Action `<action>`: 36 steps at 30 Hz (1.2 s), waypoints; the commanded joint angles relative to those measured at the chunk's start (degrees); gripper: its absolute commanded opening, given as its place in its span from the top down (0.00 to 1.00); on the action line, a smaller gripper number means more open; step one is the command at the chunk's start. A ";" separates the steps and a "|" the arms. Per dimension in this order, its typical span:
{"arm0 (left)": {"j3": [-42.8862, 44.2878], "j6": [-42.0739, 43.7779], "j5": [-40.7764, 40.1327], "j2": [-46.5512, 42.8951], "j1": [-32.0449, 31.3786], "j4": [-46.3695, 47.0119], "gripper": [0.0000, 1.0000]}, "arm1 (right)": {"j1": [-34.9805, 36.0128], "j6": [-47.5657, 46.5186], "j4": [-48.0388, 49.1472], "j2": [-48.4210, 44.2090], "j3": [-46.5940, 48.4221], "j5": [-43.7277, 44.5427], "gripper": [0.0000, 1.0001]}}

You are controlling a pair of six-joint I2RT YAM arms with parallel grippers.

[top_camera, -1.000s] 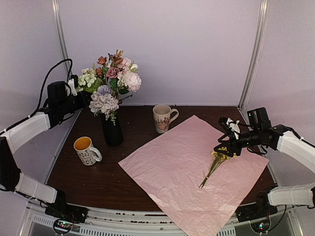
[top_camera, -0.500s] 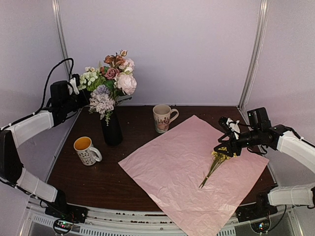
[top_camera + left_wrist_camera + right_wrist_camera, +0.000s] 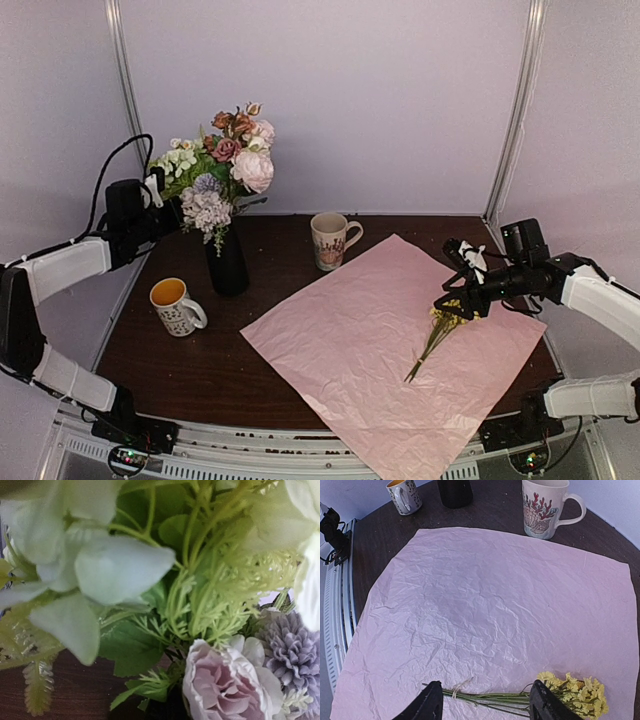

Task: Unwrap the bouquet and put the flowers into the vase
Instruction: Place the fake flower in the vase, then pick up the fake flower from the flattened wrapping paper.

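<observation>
— Where are the flowers (image 3: 228, 165)?
— Most stand in the black vase (image 3: 228, 268) at the far left of the worktop (image 3: 200, 370). One yellow sprig (image 3: 438, 335) lies on the flat pink paper (image 3: 380, 350), right side.
— And the fingers?
— The left fingers (image 3: 165, 212) are clenched among the blooms; anything they pinch is hidden. The right fingers (image 3: 427, 705) are spread over the sprig, grasping nothing.

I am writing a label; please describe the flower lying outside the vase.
A big pink paper sheet lies on the dark table. Near its right edge, at the right gripper, lies a thin yellow sprig. Only it lies flat; the other flowers stand in the black vase.
</observation>
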 commanded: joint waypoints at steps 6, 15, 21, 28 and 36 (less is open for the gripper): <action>0.87 1.29 -4.01 -9.19 -0.27 -7.34 0.68 | -0.06 -0.28 -0.30 -1.13 1.66 -0.63 0.41; 11.04 2.72 -7.56 -18.33 -0.37 -25.70 0.59 | -0.06 0.28 -0.79 -1.83 2.44 -0.70 0.40; 17.01 3.12 -4.31 -25.22 -3.45 -30.38 0.57 | -0.15 2.76 0.74 -3.15 2.71 2.49 0.40; 30.23 9.82 -4.66 -17.84 -23.40 -37.81 0.64 | -3.39 9.04 3.12 -3.82 4.98 11.29 0.40; 49.80 21.16 -4.26 4.89 -47.73 -45.69 0.63 | -8.75 11.76 7.40 -4.89 2.44 25.24 0.38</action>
